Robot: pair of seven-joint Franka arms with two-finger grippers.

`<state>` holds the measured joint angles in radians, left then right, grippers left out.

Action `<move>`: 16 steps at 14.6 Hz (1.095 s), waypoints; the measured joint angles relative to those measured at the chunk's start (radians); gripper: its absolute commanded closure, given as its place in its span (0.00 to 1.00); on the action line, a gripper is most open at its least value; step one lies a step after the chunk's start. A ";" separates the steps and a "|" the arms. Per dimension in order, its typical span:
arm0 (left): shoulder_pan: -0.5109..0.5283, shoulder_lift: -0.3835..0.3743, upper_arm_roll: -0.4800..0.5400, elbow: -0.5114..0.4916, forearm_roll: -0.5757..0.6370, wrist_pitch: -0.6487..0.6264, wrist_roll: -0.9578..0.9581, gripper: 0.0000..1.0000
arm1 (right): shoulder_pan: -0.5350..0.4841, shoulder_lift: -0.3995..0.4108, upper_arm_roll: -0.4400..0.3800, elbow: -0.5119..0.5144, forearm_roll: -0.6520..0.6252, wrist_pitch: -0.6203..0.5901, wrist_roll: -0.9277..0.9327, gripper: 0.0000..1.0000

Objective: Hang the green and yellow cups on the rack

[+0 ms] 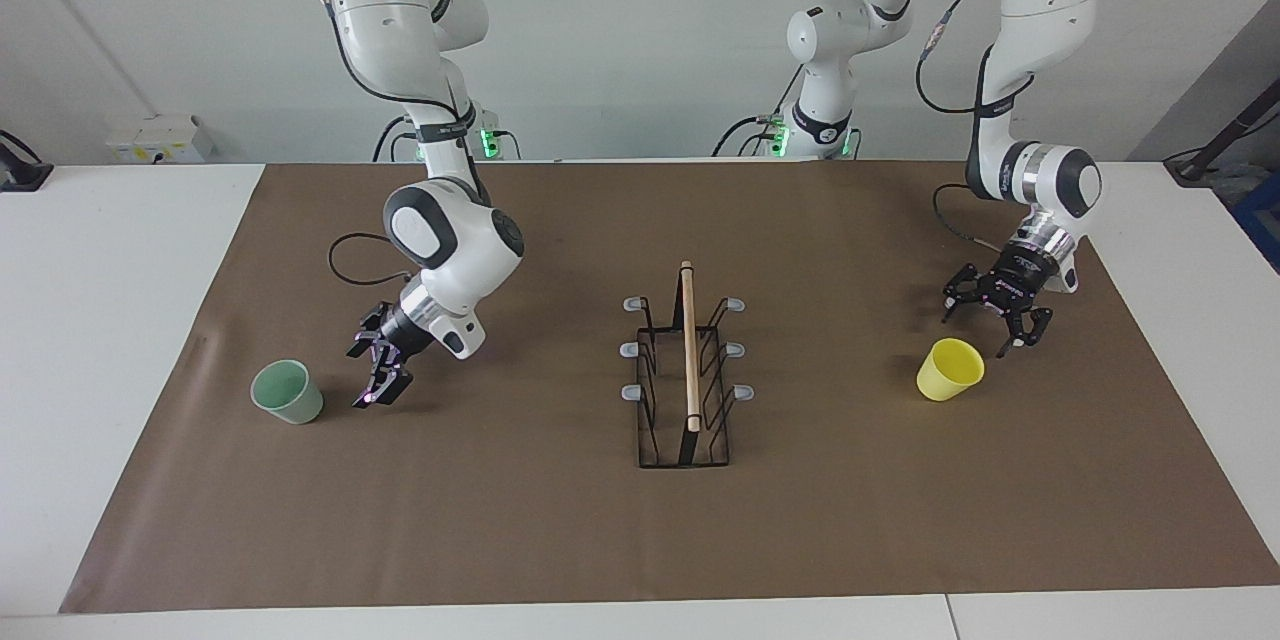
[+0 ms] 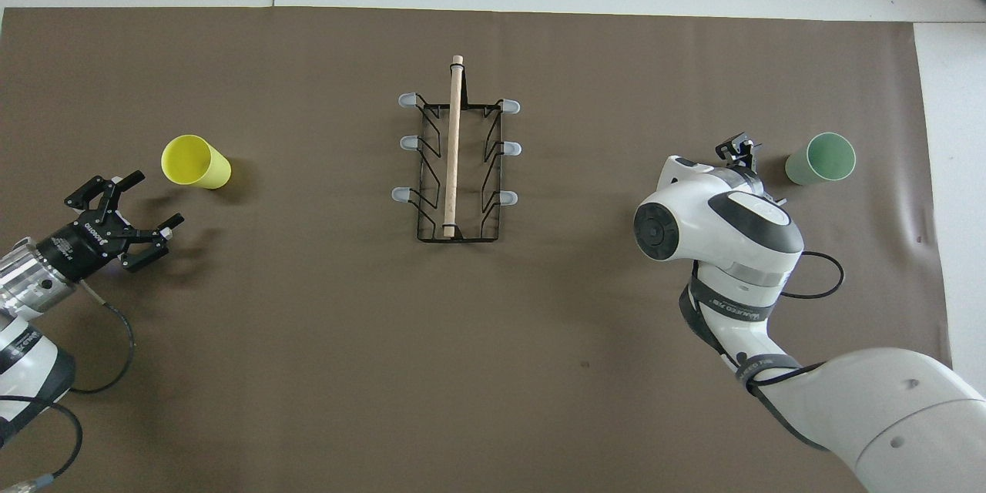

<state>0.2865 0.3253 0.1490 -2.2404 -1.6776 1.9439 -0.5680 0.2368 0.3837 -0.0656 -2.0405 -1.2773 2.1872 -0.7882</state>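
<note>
The rack (image 1: 685, 370) stands upright in the middle of the brown mat (image 1: 560, 530) that covers the table (image 1: 90, 320), its wooden rod running away from the robots, all six grey-tipped prongs bare.

The left tool (image 1: 990, 318) hangs low just beside the yellow cup (image 1: 950, 369), on the side of the cup that is toward the robots and toward the left arm's end of the table. Its fingers are spread wide and hold nothing. The facing view shows a narrow gap between the nearest fingertip and the cup's rim. The overhead view shows what the facing one flattens: the spread fingers of the left tool (image 2: 131, 208) point slantwise toward the yellow cup (image 2: 192, 162), and the cup stands upright, its mouth facing up.

The right tool (image 1: 380, 370) hangs low close to the mat, beside the green cup (image 1: 288, 391), on the side of the cup that is toward the rack. It is apart from the cup and holds nothing. The facing view shows it whole, with fingers parted. In the overhead view the arm's white wrist covers nearly all of the right tool (image 2: 737, 150); only its black tip shows past the housing, next to the green cup (image 2: 823, 159). That view also shows the green cup standing upright, mouth facing up.
</note>
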 measured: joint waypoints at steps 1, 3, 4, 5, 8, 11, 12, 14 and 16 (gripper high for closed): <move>-0.009 0.004 -0.002 0.000 -0.019 0.001 0.007 0.00 | -0.013 0.000 0.000 -0.008 -0.029 0.011 0.011 0.00; -0.028 0.010 -0.004 0.001 -0.046 0.005 0.012 0.00 | -0.042 0.000 -0.001 -0.014 -0.081 0.054 0.016 0.00; -0.037 0.015 -0.004 0.003 -0.058 0.012 0.014 0.00 | -0.056 0.000 -0.001 -0.016 -0.108 0.069 0.022 0.00; -0.045 0.022 -0.004 0.006 -0.071 0.023 0.017 0.00 | -0.069 0.000 -0.001 -0.018 -0.133 0.081 0.033 0.00; -0.050 0.038 -0.014 0.014 -0.101 0.039 0.036 0.00 | -0.091 0.000 -0.001 -0.027 -0.177 0.106 0.057 0.00; -0.050 0.062 -0.039 0.025 -0.146 0.061 0.071 0.00 | -0.113 0.000 -0.001 -0.032 -0.230 0.117 0.100 0.00; -0.050 0.069 -0.047 0.033 -0.155 0.068 0.074 0.00 | -0.123 0.000 -0.001 -0.034 -0.243 0.124 0.110 0.00; -0.051 0.081 -0.060 0.051 -0.170 0.079 0.075 0.00 | -0.143 0.000 -0.001 -0.036 -0.262 0.140 0.124 0.00; -0.051 0.090 -0.073 0.064 -0.183 0.099 0.075 0.00 | -0.159 0.000 -0.002 -0.038 -0.279 0.148 0.136 0.00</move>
<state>0.2357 0.4149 0.0763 -2.1761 -1.8602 2.0429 -0.4935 0.0777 0.3837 -0.0672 -2.0781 -1.5565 2.3351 -0.6517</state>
